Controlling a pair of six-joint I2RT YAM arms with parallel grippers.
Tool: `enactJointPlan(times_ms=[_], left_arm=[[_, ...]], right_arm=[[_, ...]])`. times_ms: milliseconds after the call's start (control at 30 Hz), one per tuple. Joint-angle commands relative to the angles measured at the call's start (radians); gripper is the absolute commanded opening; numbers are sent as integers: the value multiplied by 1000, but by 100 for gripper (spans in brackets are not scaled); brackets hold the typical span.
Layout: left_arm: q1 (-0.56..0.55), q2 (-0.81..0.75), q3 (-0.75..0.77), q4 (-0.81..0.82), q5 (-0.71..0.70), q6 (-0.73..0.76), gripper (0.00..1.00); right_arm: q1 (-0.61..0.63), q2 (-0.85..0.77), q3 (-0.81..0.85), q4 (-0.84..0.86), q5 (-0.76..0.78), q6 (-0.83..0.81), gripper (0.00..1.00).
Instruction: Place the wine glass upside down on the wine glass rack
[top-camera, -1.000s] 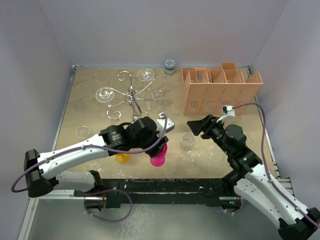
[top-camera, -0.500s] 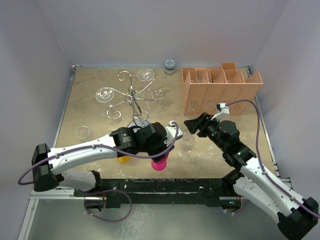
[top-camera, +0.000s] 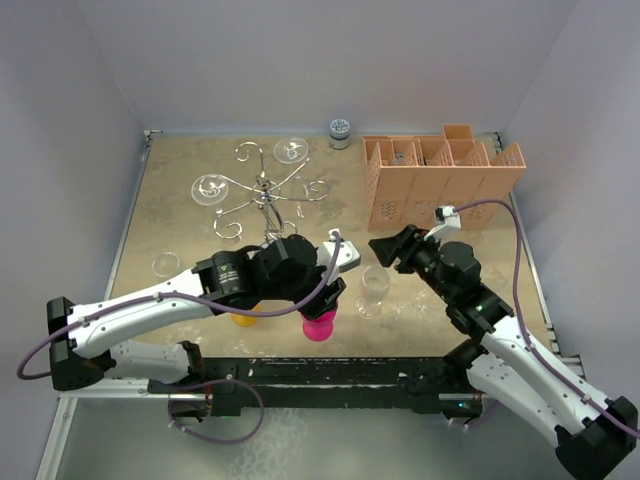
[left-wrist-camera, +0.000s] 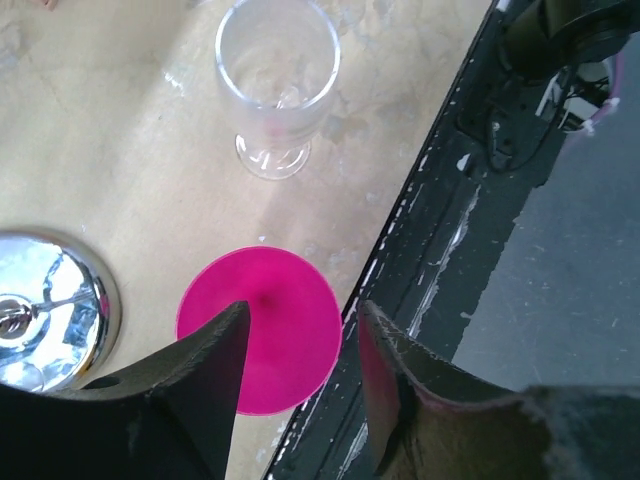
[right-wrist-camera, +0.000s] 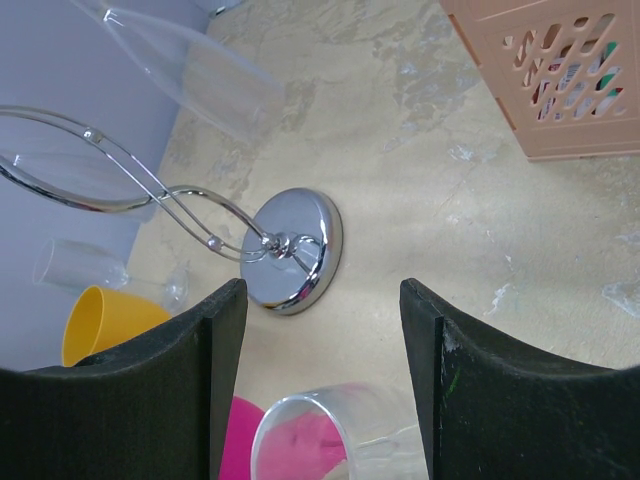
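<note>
Wine glass (top-camera: 374, 289) stands upright on the counter (top-camera: 180, 225), low centre of the top view, with its stem axis vertical. Right tool (right-wrist-camera: 322, 292) hangs just above it, fingers apart and empty (the nearer arm, I judge). Left tool (left-wrist-camera: 300, 325), likewise apart, hovers over a pink cup (top-camera: 319, 326). The wine glass rack (top-camera: 265, 190) sits toward the upper left.
</note>
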Motion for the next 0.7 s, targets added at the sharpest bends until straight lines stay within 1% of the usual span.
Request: enactJointPlan(times_ms=[0, 67, 167, 233, 433, 567, 633, 667], left_arm=[[-8, -25, -18, 44, 56, -35, 46], [-8, -1, -27, 27, 50, -45, 47], [-14, 31, -40, 18, 108, -43, 47], [-24, 45, -54, 28, 118, -41, 48], [-36, 95, -53, 3, 14, -29, 47], [-40, 120, -36, -19, -64, -37, 40], [-41, 121, -21, -16, -63, -45, 32], [-42, 121, -15, -13, -59, -45, 30]], right_arm=[[2, -24, 26, 36, 32, -3, 64], [2, -28, 24, 36, 34, -2, 64], [2, -32, 18, 35, 36, -2, 64], [2, -34, 17, 34, 39, 1, 64], [2, -40, 11, 33, 43, 5, 64], [2, -47, 15, 33, 36, 7, 63], [2, -52, 20, 33, 31, 8, 63], [2, -56, 23, 32, 32, 6, 63]])
